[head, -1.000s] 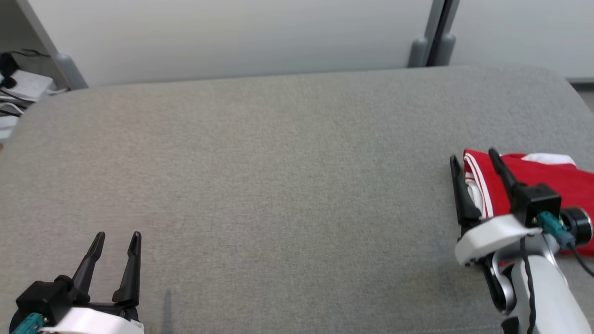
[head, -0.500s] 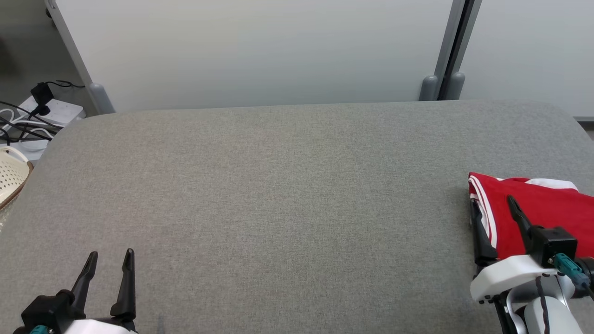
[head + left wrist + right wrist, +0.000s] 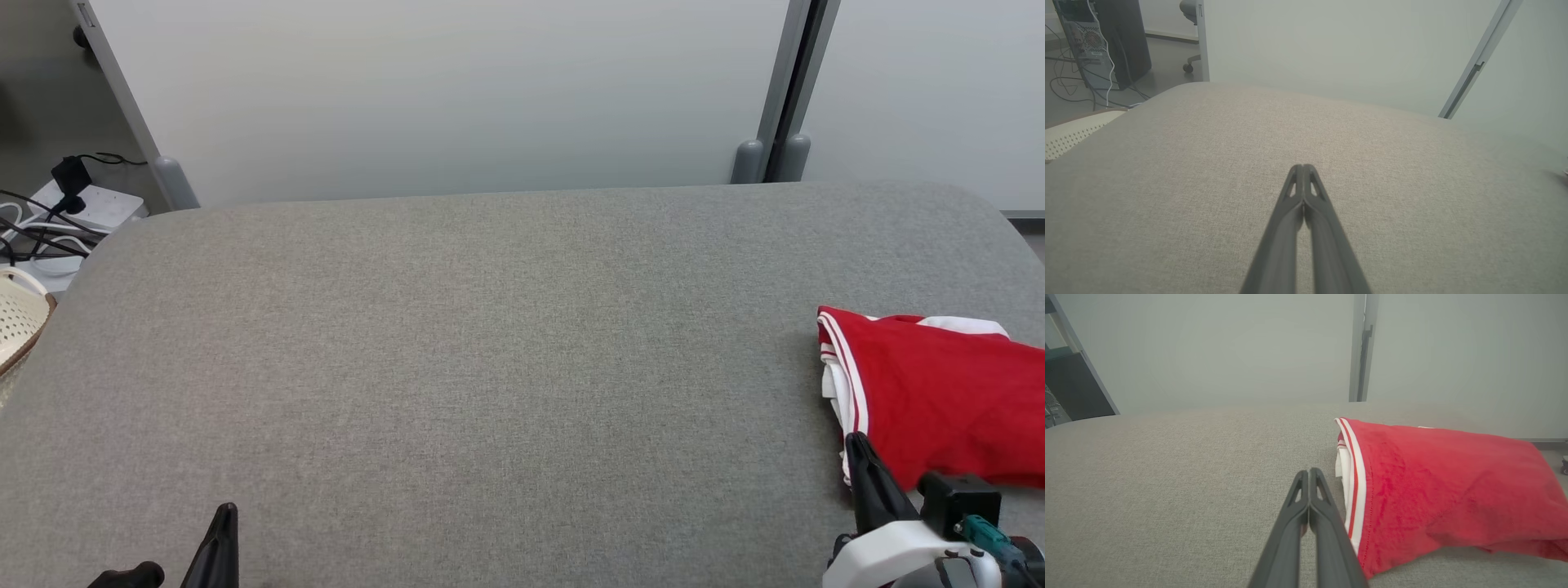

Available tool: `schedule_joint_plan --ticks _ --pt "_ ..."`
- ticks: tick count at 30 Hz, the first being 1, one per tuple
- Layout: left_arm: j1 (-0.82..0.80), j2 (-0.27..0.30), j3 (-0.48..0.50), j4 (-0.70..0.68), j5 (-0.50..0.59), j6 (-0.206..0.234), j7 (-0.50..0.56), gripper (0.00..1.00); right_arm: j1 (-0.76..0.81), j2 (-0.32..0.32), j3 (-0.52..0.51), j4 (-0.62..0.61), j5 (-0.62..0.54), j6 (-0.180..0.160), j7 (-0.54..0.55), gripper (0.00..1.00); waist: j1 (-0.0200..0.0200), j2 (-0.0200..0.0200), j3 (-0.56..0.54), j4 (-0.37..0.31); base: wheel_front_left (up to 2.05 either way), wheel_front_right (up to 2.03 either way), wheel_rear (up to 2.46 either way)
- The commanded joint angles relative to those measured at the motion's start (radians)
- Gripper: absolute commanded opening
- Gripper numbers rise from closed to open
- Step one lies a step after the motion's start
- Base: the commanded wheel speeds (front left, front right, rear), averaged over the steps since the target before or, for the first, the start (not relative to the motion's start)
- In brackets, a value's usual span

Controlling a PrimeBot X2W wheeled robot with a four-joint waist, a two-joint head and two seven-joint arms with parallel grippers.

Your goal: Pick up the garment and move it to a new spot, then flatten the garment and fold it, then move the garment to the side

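The garment [image 3: 939, 400] is red with white stripes along one edge, folded, and lies at the right side of the grey table [image 3: 490, 367]; the right wrist view has the garment [image 3: 1445, 494] right of centre. My right gripper [image 3: 859, 457] is shut and empty, just off the garment's near left corner; in its own view the right gripper [image 3: 1308, 473] has both fingers pressed together beside the striped edge. My left gripper [image 3: 224, 523] is at the lower left over bare table, and the left gripper [image 3: 1302, 169] is shut on nothing.
A cream perforated basket [image 3: 16, 322] sits off the table's left edge, with a power strip and cables [image 3: 57, 212] on the floor behind it. Pale partition panels [image 3: 457, 98] stand behind the table. A computer tower [image 3: 1106, 41] stands on the floor far left.
Both grippers went from open to shut. The right gripper drew back toward me. The head view has tilted up, so both grippers sit lower.
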Motion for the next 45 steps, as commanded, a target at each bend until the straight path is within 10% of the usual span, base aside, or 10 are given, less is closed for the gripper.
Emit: schedule_joint_plan --ticks 1,45 --pt "-0.028 0.015 0.007 -0.019 -0.032 0.0 0.011 0.0 -0.036 -0.009 -0.01 -0.02 0.036 0.0 0.014 0.0 0.0004 -0.0001 0.001 0.0 0.0 0.0 0.0" --pt "-0.085 -0.012 0.015 -0.054 -0.493 0.0 0.138 0.0 -0.017 -0.015 -0.022 -0.099 0.584 0.0 0.135 0.0 0.0 -0.0001 0.02 0.007 0.0 0.0 0.0"
